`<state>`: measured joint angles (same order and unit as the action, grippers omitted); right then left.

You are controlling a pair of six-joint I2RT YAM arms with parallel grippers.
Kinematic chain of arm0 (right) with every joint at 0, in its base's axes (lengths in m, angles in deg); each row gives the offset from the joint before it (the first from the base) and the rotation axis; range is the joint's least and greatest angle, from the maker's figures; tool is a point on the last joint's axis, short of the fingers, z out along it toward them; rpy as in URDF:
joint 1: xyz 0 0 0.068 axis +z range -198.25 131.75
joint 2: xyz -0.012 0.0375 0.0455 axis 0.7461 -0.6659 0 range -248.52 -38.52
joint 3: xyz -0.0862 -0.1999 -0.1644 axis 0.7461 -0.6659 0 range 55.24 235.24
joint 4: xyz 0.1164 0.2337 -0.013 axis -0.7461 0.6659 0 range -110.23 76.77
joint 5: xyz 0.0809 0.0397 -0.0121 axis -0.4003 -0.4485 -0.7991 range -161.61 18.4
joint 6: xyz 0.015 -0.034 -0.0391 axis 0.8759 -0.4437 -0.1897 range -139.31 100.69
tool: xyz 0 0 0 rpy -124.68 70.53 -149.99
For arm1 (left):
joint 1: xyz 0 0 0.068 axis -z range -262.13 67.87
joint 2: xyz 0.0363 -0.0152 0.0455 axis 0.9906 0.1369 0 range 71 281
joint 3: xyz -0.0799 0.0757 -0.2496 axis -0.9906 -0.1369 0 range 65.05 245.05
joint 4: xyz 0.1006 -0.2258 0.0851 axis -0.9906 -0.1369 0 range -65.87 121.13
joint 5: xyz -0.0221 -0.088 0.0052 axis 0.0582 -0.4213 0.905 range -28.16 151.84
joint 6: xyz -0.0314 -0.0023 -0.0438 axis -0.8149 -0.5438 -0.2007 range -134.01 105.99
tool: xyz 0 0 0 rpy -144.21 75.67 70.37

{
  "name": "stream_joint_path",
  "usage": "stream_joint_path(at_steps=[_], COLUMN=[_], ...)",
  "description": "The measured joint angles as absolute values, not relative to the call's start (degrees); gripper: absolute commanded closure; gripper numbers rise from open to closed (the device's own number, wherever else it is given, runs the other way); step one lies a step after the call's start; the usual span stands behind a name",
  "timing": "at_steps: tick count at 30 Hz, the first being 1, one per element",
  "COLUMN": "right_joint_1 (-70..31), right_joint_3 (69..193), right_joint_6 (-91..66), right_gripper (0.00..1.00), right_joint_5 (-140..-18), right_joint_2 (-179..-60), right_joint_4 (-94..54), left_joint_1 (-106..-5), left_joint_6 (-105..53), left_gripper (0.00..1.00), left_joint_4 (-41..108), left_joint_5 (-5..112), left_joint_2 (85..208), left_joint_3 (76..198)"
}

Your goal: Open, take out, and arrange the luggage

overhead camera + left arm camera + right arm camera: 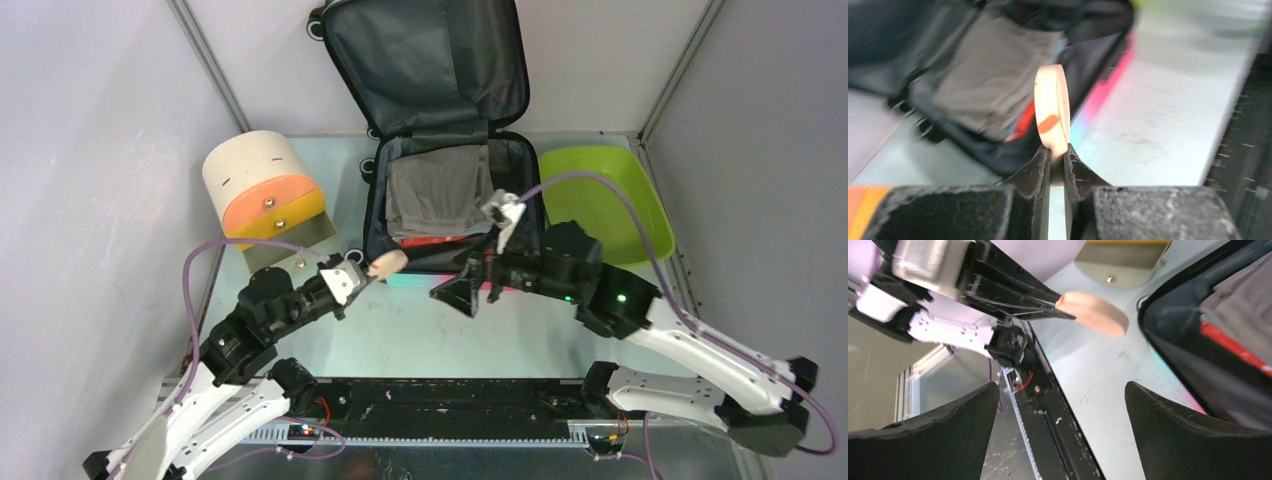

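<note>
The luggage [420,60] lies open at the back middle, its lid leaning up against the wall. Its dark-lined base holds a folded grey cloth [440,190] over something red [440,240]. My left gripper [372,270] is shut on a flat peach oval piece [388,264] just in front of the luggage's near left corner. In the left wrist view the peach piece [1052,107] stands edge-on with an orange mark, pinched at its lower end by the left gripper [1057,152]. My right gripper [462,290] hangs open and empty just right of it; the right wrist view shows the piece [1095,312] beyond the right gripper [1060,390].
A cream-and-orange cylinder [262,185] sits at the back left. A lime-green tub [600,200] stands right of the luggage. The black rail [450,395] between the arm bases runs along the near edge. Grey walls close in both sides.
</note>
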<state>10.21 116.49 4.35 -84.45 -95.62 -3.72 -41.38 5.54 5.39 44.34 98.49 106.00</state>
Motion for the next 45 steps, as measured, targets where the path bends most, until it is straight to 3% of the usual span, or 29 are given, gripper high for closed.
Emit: stream_joint_path(at_steps=[4,10,15,18,29,33,37,45], right_joint_1=[9.1,7.7,6.5,6.4,5.3,4.7,4.4,4.2], right_joint_3=[114.8,114.7,114.4,114.0,112.9,112.9,112.9,112.9], right_joint_6=[4.2,3.1,2.7,2.7,1.8,1.4,1.1,1.1], right_gripper=[0.00,0.01,0.01,0.00,0.01,0.01,0.00,0.01], right_joint_5=[-81.7,-79.3,-78.7,-78.3,-76.1,-75.6,-75.4,-75.2], right_joint_2=[-87.2,-81.3,-79.8,-78.8,-72.6,-71.2,-70.7,-71.2], right_joint_4=[-3.9,-2.5,0.6,2.6,5.0,5.2,5.6,6.8], left_joint_1=[-41.5,-49.7,-66.7,-71.3,-74.1,-74.2,-74.2,-74.1], left_joint_6=[7.8,16.8,21.2,23.3,28.5,29.3,28.9,27.2], left_gripper=[0.80,0.81,0.81,0.80,0.69,0.46,0.34,0.32], left_joint_4=[5.3,6.7,7.9,9.3,17.1,16.8,16.4,14.0], left_joint_5=[61.7,81.1,78.9,78.6,80.9,83.7,84.7,85.4], left_joint_2=[96.7,99.8,107.5,112.9,130.5,137.9,141.1,135.9], left_joint_3=[104.8,102.3,100.5,100.5,100.8,104.0,107.6,108.3])
